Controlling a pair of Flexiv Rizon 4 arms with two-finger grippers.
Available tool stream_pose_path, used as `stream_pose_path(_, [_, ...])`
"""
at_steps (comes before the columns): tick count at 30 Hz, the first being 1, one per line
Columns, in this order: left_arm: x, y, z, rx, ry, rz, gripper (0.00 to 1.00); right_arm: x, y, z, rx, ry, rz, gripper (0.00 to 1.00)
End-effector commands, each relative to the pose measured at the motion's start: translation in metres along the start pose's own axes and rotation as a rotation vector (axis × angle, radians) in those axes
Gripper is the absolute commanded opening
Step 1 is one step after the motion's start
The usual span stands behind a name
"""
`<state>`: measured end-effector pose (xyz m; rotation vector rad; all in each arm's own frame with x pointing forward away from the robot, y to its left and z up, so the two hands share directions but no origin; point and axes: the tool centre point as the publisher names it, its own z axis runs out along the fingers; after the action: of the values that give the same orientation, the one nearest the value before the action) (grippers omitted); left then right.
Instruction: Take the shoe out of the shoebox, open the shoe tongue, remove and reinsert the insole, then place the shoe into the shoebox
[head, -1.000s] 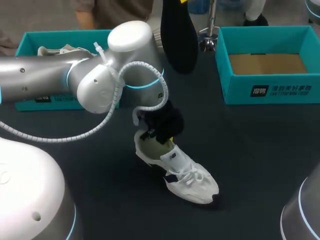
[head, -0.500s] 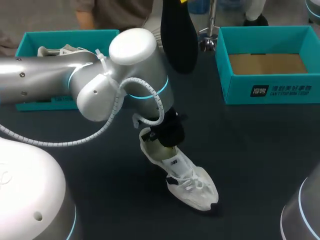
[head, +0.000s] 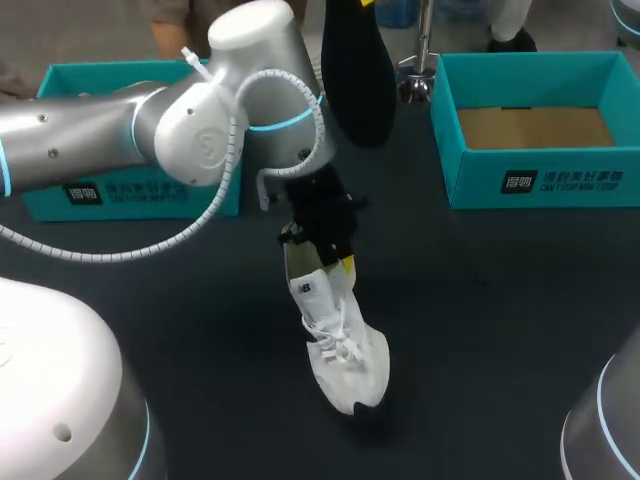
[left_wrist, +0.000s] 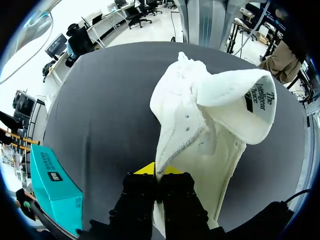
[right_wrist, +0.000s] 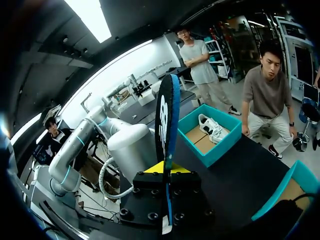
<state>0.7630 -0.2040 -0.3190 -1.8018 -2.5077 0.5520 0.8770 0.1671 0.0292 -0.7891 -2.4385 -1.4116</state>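
Observation:
A white shoe (head: 338, 345) hangs tilted, toe down toward the table's front, its toe close to the dark tabletop. My left gripper (head: 335, 262) is shut on the rim of its heel opening. In the left wrist view the same gripper (left_wrist: 159, 172) pinches the shoe's collar edge (left_wrist: 192, 130), and the tongue (left_wrist: 240, 102) is folded open. A black insole (head: 356, 75) is held upright above the table's far middle. My right gripper (right_wrist: 165, 169) is shut on the insole (right_wrist: 166, 117).
An open teal shoebox (head: 535, 185) with a bare cardboard floor stands at the far right. A second teal box (head: 60, 85) sits at the far left, mostly behind my left arm (head: 200, 130); the right wrist view shows another white shoe (right_wrist: 212, 128) lying in it.
My left arm swung up and back with the shoe's heel. The shoe went from lying on its sole to tipped steeply, its toe turned toward the table's front.

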Motion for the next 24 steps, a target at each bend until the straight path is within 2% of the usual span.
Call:
stream_pose_path(1, [-0.008, -0.004, -0.004, 0.002, 0.037, 0.033, 0.00, 0.000, 0.001, 0.001, 0.003, -0.002, 0.002, 0.00])
stream_pose_path(10, [-0.016, -0.008, 0.011, -0.009, 0.094, 0.068, 0.00, 0.000, 0.001, 0.001, 0.003, -0.002, 0.002, 0.00])
stream_pose_path(24, [-0.017, -0.012, 0.036, 0.012, 0.157, 0.165, 0.00, 0.000, 0.001, 0.001, 0.003, -0.002, 0.002, 0.00])
